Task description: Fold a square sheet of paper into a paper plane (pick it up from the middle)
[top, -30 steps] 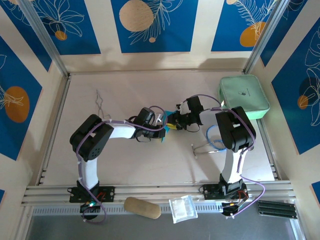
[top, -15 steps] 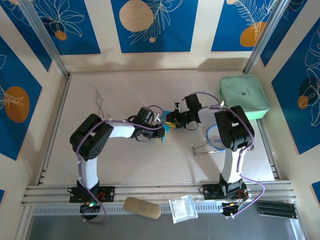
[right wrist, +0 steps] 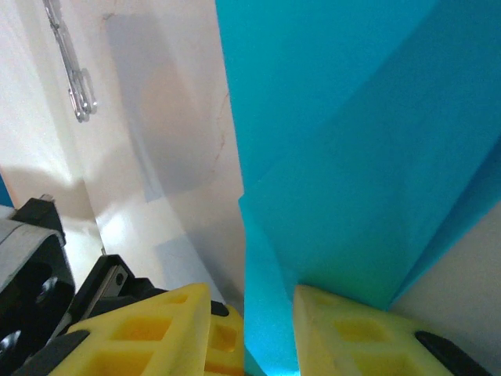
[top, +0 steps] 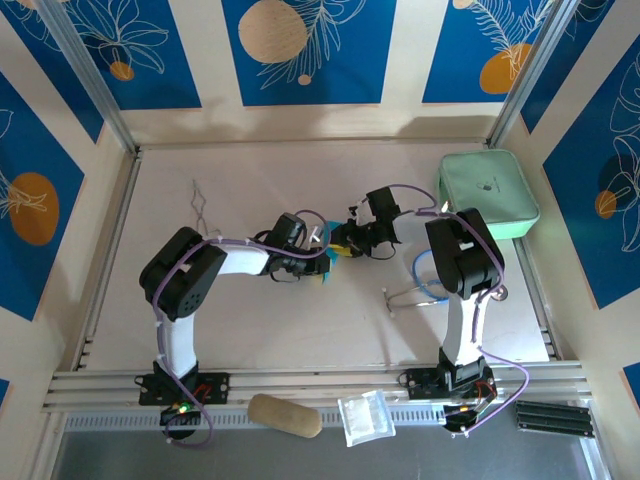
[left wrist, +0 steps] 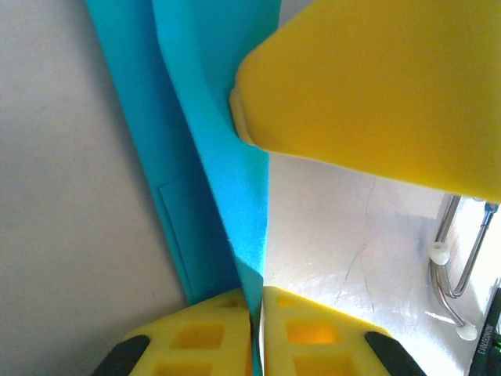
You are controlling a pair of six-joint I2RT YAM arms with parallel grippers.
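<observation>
Mid-table [top: 250, 330], the square sheet of paper [top: 329, 256] sits between my two arms, creased into a narrow layered shape. I judge it is not yet a pointed plane, so several folds remain. My left gripper [left wrist: 261, 301] is pinched shut on its edge, while the right gripper [right wrist: 250, 296] straddles it with jaws apart. The mint-green pouch [top: 487, 192] and the bent wire [top: 412, 292] lie clear of the work.

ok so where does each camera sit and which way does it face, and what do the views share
top external: fixed above and behind the arms, looking down on the table; left arm and right arm show from their bases, left gripper and right gripper close together mid-table.
left wrist: on the left wrist, looking along its fingers, shut on the teal paper.
right wrist: on the right wrist, looking along its fingers, the paper between them.
shared: the teal paper shows in all three.
</observation>
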